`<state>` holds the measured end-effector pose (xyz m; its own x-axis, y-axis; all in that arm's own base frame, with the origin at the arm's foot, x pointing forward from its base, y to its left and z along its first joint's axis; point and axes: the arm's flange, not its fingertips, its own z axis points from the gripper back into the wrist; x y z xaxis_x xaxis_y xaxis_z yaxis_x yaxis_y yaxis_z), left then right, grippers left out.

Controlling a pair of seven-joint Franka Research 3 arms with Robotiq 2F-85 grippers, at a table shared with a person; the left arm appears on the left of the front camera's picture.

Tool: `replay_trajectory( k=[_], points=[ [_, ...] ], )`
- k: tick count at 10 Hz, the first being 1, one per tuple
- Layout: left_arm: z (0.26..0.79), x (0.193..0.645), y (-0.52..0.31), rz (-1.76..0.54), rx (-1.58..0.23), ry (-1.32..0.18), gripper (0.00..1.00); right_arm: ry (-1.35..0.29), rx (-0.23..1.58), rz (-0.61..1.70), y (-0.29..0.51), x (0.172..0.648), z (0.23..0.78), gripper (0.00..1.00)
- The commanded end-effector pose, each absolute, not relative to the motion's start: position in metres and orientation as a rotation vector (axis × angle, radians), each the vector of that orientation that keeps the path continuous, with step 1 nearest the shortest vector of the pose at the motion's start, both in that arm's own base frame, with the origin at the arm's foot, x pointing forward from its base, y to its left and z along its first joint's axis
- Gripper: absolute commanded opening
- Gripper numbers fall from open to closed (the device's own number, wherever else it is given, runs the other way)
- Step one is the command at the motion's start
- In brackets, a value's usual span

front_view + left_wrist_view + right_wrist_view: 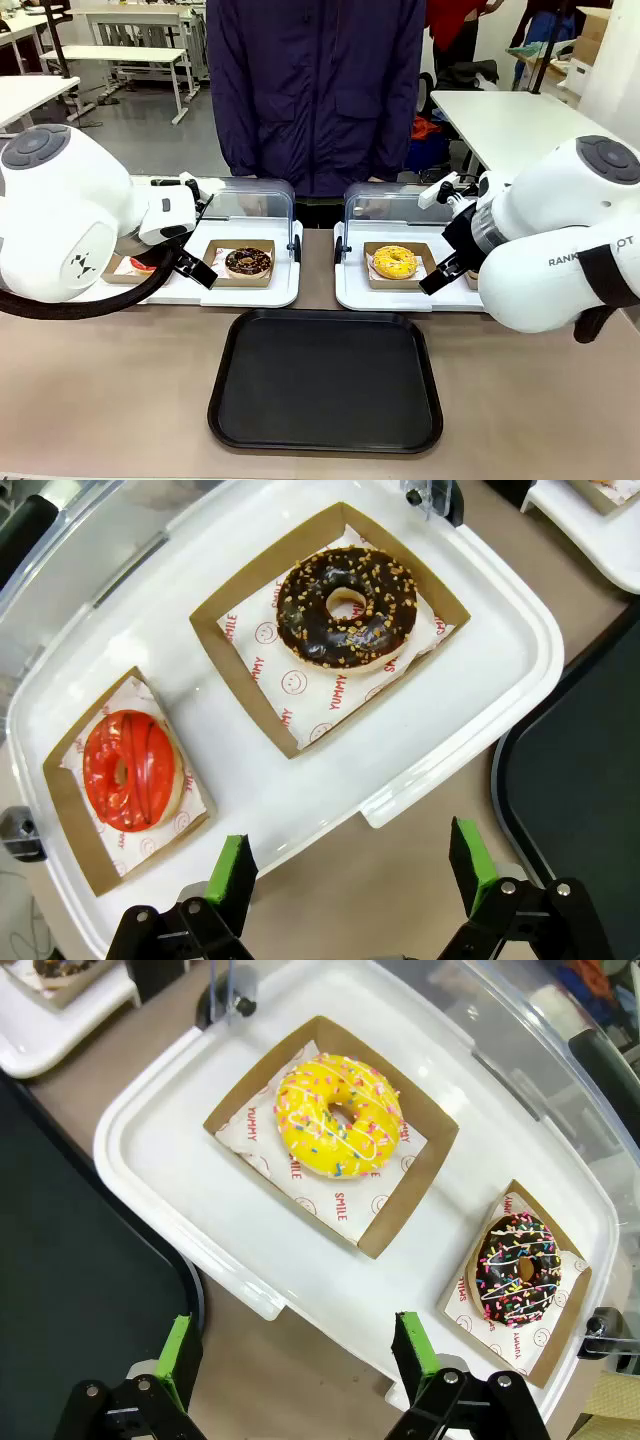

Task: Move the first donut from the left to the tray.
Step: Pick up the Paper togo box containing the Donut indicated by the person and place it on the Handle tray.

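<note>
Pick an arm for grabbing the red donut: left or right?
Left. The left gripper hangs open at the edge of the white tray that holds the red donut in its cardboard holder. The right gripper, also open, hangs by the yellow donut, farther off.

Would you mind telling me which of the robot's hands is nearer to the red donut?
Left. The left hand is open just off the edge of the white tray holding the red donut; the right hand is at the other white tray, by the yellow donut.
</note>
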<state>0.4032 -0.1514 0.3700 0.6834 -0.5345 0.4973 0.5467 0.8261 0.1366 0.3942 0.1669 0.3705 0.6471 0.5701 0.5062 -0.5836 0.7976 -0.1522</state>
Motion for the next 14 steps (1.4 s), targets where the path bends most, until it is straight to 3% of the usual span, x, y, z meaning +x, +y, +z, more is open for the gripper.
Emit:
replay_trajectory(
  k=[1,10,11,14],
  points=[
    [0.370,0.403,-0.151,-0.606,-0.023,-0.550,1.00,-0.567,0.025,0.656,0.167,0.394,0.371,1.00],
    [0.370,0.403,-0.151,-0.606,-0.023,-0.550,1.00,-0.567,0.025,0.657,0.167,0.394,0.370,1.00],
    [0.370,0.403,-0.151,-0.606,-0.024,-0.550,1.00,-0.549,0.060,0.687,0.174,0.411,0.400,1.00],
    [0.457,0.431,-0.111,-0.703,-0.207,-0.483,1.00,-0.597,0.164,0.648,0.151,0.431,0.501,1.00]
  ],
)
